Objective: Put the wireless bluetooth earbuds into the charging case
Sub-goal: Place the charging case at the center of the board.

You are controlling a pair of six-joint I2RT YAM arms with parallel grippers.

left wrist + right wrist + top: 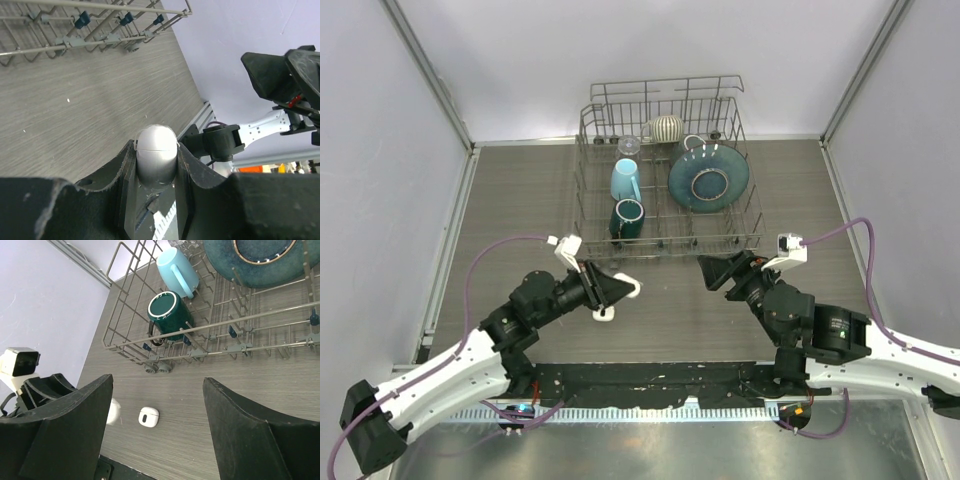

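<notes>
Our left tool [618, 288] is pinched narrow on a rounded white shell that we take for the charging case [156, 155]. It holds the shell off the table [260, 405] with the domed end poking out past the fingers, and we cannot tell for sure whether the lid stands open. Our right tool [157, 380] hangs wide and empty facing it, just in front of the dish rack [720, 245]. Under the left tool, on its near side, one small white piece with a dark spot lies on the table. We judge it too big for an earbud [148, 416], and we see none elsewhere. To pick it up well, we bring the right tool straight down, straddle the piece across its narrow side and close gently, since glossy plastic this small may squirt free. We also mind the left fingers close by and hold the charging case steady.
</notes>
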